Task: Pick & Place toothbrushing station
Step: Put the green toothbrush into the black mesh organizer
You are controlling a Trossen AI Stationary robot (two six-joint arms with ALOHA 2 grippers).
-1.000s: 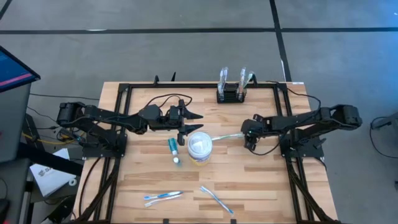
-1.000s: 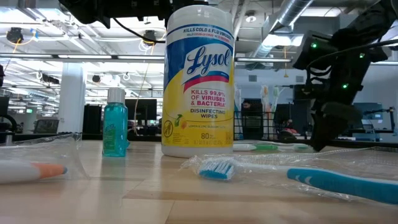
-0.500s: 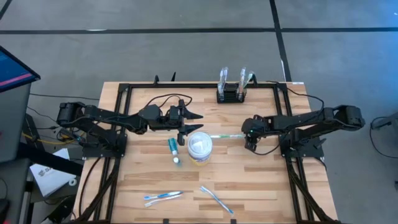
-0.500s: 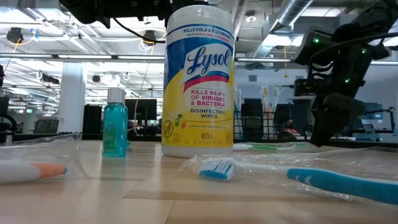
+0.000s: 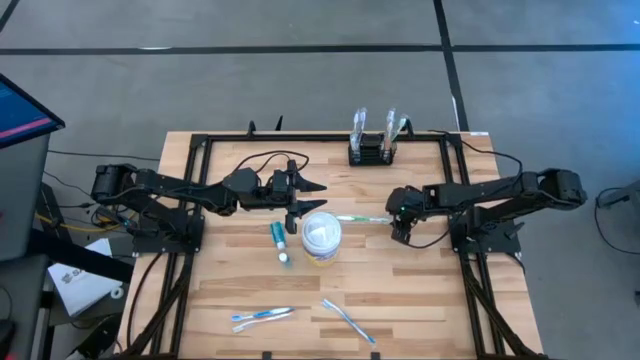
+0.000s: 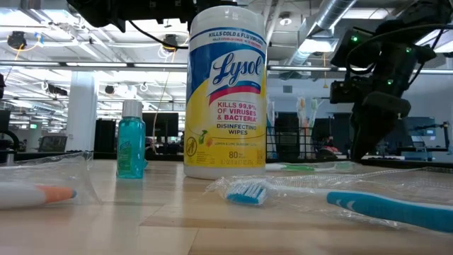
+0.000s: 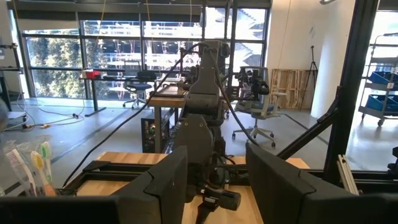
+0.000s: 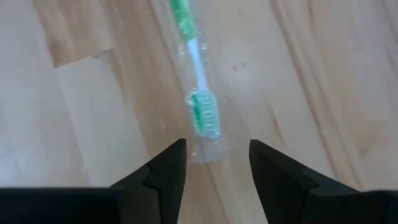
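the toothbrushing station point(image 5: 372, 152) sits at the counter's point(image 5: 420, 290) far edge, brushes upright in it. it looks light, rigid and tippy, so best grip it low on the black walls. the right claw point(image 5: 398, 222) hovers open over a wrapped green toothbrush point(image 8: 198, 93). the left claw point(image 5: 300, 198) waits open beside the wipes tub point(image 5: 321, 239). there's open room ahead of the rack.

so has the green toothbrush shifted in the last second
Yes. In the high view the green toothbrush has swung, edging toward the counter's far edge at the end beside the wipes tub, which stayed put.
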